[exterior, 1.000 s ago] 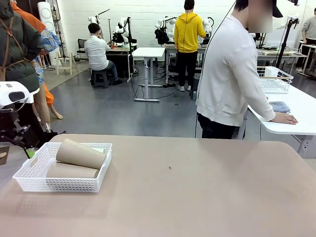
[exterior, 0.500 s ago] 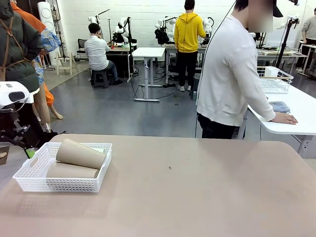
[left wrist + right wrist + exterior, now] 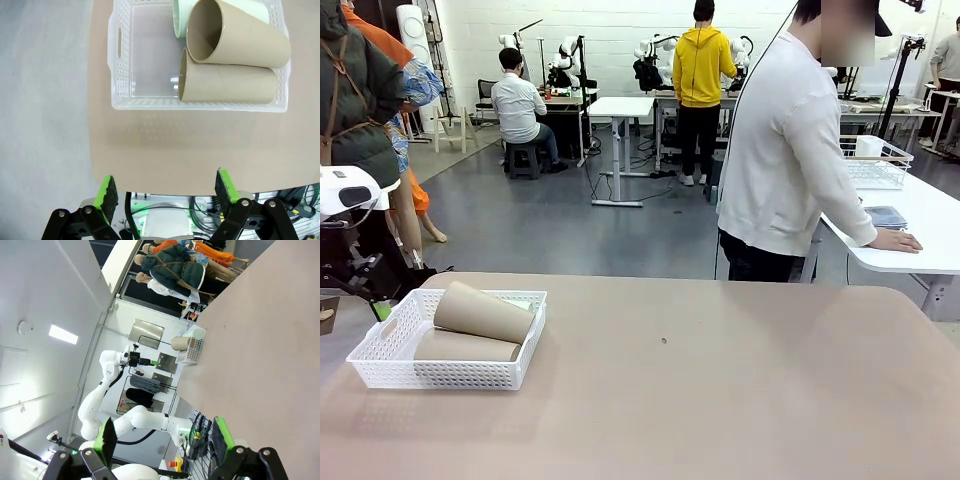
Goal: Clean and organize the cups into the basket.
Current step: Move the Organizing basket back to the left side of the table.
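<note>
The white lattice basket sits at the left of the tan table, seen from above as the basket in the left wrist view. Two tan-brown cups lie on their sides in it, one resting on the other. From above, the upper tan cup and lower tan cup lie beside a pale mint green cup. My left gripper hangs open above the table's near edge, apart from the basket. My right gripper is open and holds nothing; the basket appears far off.
A person in a white top stands at the far side, a hand resting on a neighbouring white table. The left arm's white body rises at the left edge. The tan table stretches bare to the right of the basket.
</note>
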Available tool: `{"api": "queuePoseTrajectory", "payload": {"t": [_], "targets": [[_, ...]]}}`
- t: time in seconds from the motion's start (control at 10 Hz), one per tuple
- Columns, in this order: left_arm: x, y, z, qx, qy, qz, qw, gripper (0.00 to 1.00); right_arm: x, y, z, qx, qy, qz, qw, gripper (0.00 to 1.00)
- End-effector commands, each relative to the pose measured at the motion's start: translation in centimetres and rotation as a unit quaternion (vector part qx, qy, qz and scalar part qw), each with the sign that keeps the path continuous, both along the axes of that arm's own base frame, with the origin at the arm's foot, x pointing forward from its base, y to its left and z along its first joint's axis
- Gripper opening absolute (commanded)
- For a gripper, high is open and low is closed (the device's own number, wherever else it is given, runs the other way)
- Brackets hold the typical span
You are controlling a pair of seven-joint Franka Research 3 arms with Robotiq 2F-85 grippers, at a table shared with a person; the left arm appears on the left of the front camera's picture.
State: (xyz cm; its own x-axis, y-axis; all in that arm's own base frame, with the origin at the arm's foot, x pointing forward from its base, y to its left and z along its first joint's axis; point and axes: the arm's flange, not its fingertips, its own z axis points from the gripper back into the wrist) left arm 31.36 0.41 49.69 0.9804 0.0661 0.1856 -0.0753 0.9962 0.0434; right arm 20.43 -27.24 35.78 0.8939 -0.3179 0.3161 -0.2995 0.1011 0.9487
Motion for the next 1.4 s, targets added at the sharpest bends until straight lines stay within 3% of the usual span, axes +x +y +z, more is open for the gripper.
{"api": "queuePoseTrajectory", "payload": {"t": [0.0, 0.7, 0.8, 0.9, 1.1, 1.3], "targets": [[-0.2, 0.1, 0.1, 0.004, 0.001, -0.005, 1.0, 1.0, -0.2, 0.0, 0.0, 0.001, -0.001, -0.001, 1.0, 1.0], [0.0, 0.0, 0.0, 0.0, 0.0, 0.0, 1.0, 1.0, -0.2, 0.0, 0.0, 0.001, -0.001, -0.001, 1.0, 1.0], [0.5, 1.2, 0.5, -0.01, 0.011, -0.023, 1.0, 1.0, -0.2, 0.0, 0.0, 0.001, -0.001, -0.001, 1.0, 1.0], [1.2, 3.0, 1.7, -0.034, 0.007, -0.043, 0.998, 1.0, -0.2, 0.0, 0.0, 0.001, -0.001, -0.001, 1.0, 1.0], [-0.1, 7.7, 2.6, -0.151, -0.015, -0.075, 0.985, 1.0, -0.2, 0.0, 0.0, 0.001, -0.001, -0.001, 1.0, 1.0], [1.1, 14.5, 3.9, -0.29, -0.023, -0.128, 0.948, 1.0, -0.2, 0.0, 0.0, 0.001, -0.001, -0.001, 1.0, 1.0]]}}
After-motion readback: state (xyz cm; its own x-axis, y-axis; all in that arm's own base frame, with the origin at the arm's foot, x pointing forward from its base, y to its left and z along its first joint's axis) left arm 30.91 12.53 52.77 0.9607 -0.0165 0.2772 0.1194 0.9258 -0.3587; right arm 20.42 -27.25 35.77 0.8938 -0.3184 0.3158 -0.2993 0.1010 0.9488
